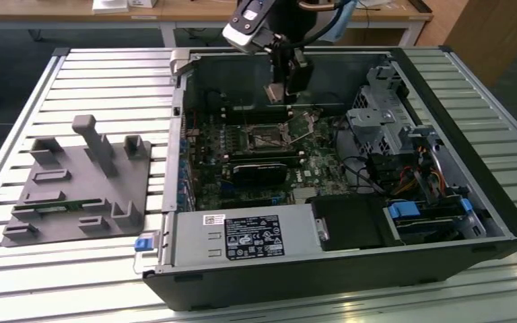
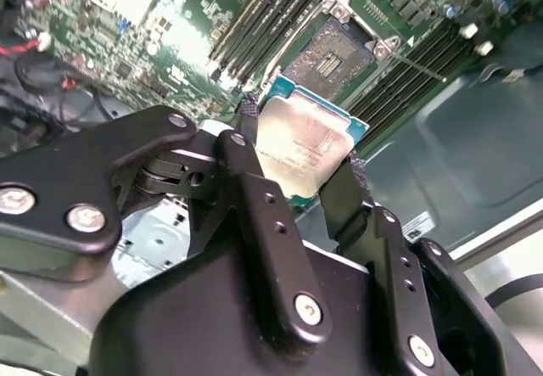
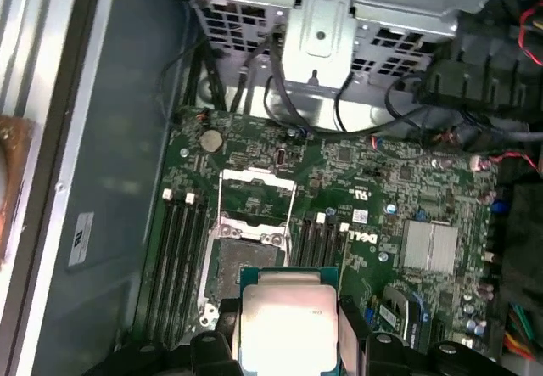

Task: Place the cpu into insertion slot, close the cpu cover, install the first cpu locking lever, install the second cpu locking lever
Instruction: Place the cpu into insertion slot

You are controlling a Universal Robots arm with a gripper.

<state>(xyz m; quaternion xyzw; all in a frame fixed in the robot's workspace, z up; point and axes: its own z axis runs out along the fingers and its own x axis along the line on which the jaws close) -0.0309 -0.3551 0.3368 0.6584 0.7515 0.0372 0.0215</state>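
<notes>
Gripper (image 1: pixel 285 97) upper centre of exterior view, inside case (image 1: pixel 349 277). Fingers (image 2: pixel 254 181) pinch cpu (image 2: pixel 310 138) by opposite edges, keeping underside free for seating. I hold it above slot (image 3: pixel 242 261), apart. Cover (image 3: pixel 257 191) raised, so slot open.

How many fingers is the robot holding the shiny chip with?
2. One finger presses one edge of the cpu, and the other presses the opposite edge. The cpu is not yet in the slot.

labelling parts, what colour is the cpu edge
The cpu has a teal-green edge round a pale silvery top; clearest in the second wrist view.
</notes>
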